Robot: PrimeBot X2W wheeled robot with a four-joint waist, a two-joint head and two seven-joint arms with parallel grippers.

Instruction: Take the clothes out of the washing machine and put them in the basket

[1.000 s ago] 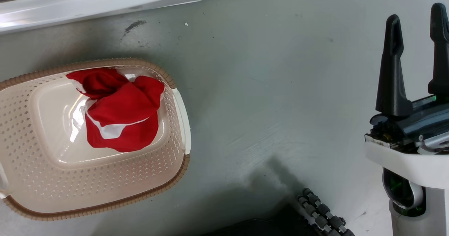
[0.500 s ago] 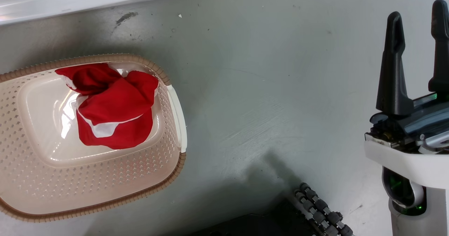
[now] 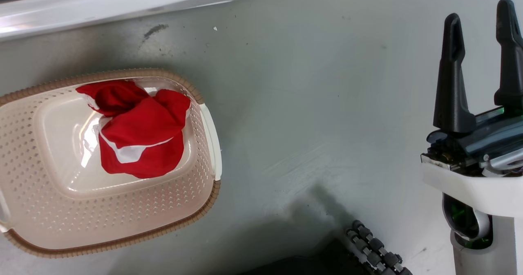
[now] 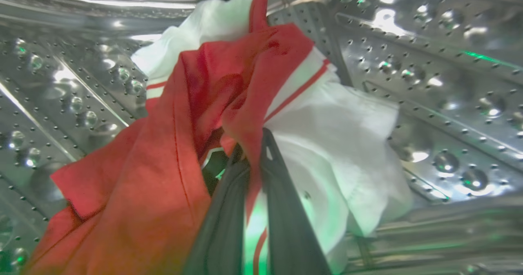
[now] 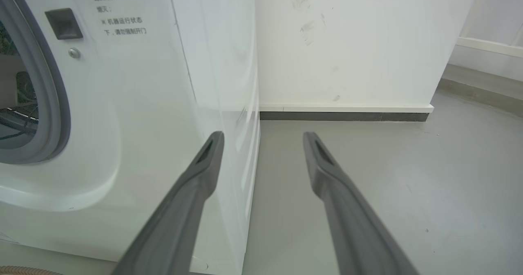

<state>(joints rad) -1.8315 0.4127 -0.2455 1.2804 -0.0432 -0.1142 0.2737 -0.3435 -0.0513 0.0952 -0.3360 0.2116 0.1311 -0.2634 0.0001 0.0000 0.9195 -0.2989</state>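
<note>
Inside the perforated steel drum [image 4: 429, 70] of the washing machine [image 5: 135, 115], my left gripper [image 4: 253, 144] is shut on a fold of the red and white clothes [image 4: 196, 115], which lie around both fingers. On the floor at the left of the head view stands the cream basket [image 3: 122, 209] with a brown rim, and one red garment [image 3: 139, 132] lies in its far right part. My right gripper [image 3: 478, 27] is held open at the right edge of that view, holding nothing, well away from the basket.
The washing machine's white lower edge [image 3: 102, 5] runs along the top of the head view. My base's dark roller wheel [image 3: 374, 248] sits at the bottom. A white wall [image 5: 347, 42] with a dark skirting stands right of the machine, with grey floor [image 3: 306, 103] between basket and right arm.
The whole head picture shifted a little left and up, then back, so the camera moved. The basket, its garment and my right gripper keep their places.
</note>
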